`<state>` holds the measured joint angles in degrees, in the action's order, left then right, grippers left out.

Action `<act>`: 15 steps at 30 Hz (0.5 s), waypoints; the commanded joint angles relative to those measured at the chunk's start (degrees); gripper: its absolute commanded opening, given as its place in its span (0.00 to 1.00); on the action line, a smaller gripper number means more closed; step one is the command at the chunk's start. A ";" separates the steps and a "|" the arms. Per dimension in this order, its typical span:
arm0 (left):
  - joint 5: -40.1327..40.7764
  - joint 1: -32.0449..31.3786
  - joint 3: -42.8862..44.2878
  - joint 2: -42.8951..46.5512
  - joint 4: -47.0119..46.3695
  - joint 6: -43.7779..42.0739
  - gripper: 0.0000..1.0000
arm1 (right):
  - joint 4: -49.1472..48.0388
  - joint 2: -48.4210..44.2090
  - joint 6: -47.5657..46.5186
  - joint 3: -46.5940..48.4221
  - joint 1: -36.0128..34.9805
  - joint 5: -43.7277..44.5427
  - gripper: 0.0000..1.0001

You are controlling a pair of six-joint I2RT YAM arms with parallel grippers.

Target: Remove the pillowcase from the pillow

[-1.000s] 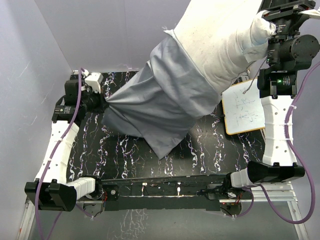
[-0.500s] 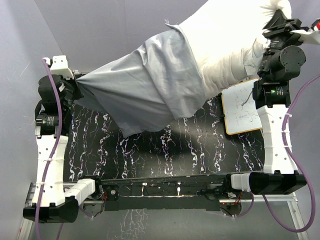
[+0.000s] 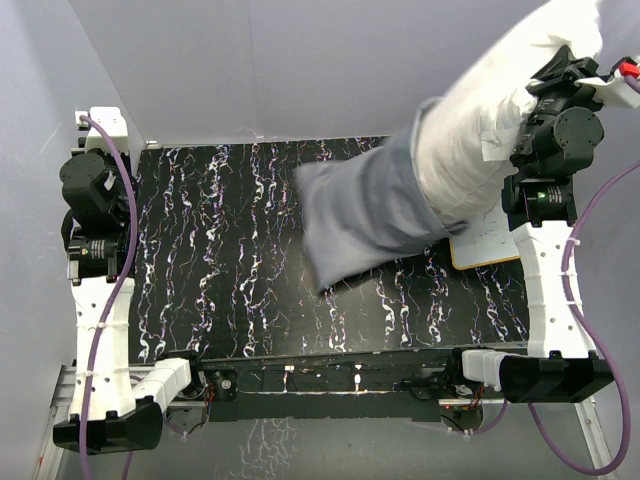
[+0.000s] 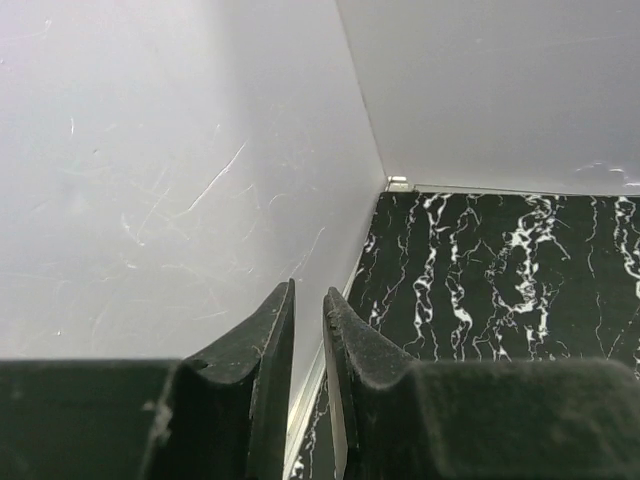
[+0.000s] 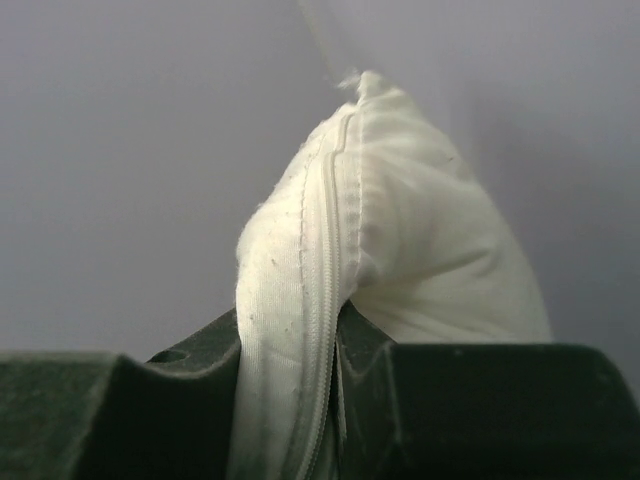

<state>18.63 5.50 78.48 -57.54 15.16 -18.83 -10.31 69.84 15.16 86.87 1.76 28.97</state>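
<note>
The off-white pillow (image 3: 480, 130) hangs in the air at the far right, slanting down toward the table's middle. My right gripper (image 3: 540, 85) is shut on its upper corner; the right wrist view shows the zippered seam (image 5: 325, 300) pinched between the jaws (image 5: 335, 320). The grey pillowcase (image 3: 370, 215) still covers the pillow's lower end, and its loose, blurred end droops over the table. My left gripper (image 3: 118, 160) is raised at the far left corner, well apart from the cloth. Its jaws (image 4: 308, 295) stand nearly together with nothing between them.
The black marbled table (image 3: 220, 250) lies below. A small whiteboard (image 3: 490, 240) with a wooden frame lies at the right, partly under the pillow. White walls (image 4: 150, 180) close in on the left and back, right next to the left gripper.
The pillowcase's end has left my left gripper and swung back right, now hanging slack from the pillow. The left arm moved up and out to the far left. The right gripper keeps the pillow corner high.
</note>
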 commanded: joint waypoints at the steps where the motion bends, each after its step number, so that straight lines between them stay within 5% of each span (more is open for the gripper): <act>1: -13.88 1.27 6.48 -2.23 6.24 4.92 0.31 | -11.96 -3.78 8.90 0.81 0.94 -4.86 0.08; 4: -35.00 1.27 9.72 -6.45 14.87 9.08 0.53 | -10.36 -3.28 19.29 0.18 0.91 -15.95 0.08; 7: -47.39 1.28 9.66 -9.18 17.66 11.89 0.70 | -12.62 -2.43 28.70 -0.28 0.92 -26.15 0.08; 12: -55.34 1.29 4.74 -7.99 18.57 8.41 0.94 | -20.65 0.41 44.51 1.49 0.92 -36.39 0.08; 15: -58.01 1.27 2.00 -6.48 18.45 7.24 0.97 | -26.22 2.90 53.32 4.01 0.54 -38.46 0.08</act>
<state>-28.84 6.74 82.76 -67.42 31.70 -10.20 -15.27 72.16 48.69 84.66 3.11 -0.30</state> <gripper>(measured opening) 0.962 0.215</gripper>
